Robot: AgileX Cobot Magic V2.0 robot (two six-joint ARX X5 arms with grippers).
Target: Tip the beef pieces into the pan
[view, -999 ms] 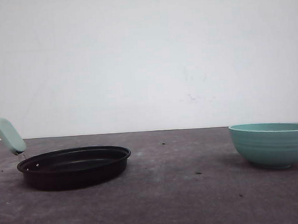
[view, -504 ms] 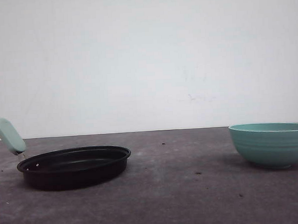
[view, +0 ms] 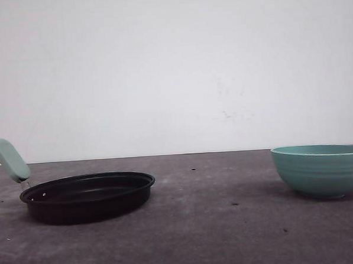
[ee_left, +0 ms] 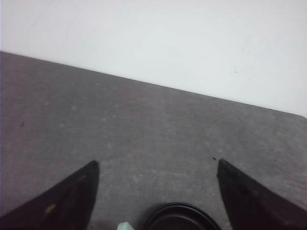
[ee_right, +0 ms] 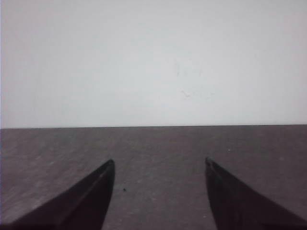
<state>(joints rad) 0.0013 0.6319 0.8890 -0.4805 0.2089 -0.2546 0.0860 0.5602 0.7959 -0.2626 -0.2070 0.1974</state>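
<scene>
Two grippers (ee_left: 156, 165) (ee_right: 159, 163) (both spread); one pan (view: 88, 197), one bowl (view: 322, 170).

The left gripper (ee_left: 156, 165) hangs over the dark grey desk (ee_left: 144, 124) with its two black jaws spread wide apart and nothing between them. Between the jaws, at the near edge of the picture, the round black rim of the pan (ee_left: 178, 218) shows in part, resting on the desk. Just beside it sits a small pale mint-green bit, the tip of the pan's handle (ee_left: 124, 225). Beyond the desk's far edge stands a plain white wall (ee_left: 168, 38).
</scene>
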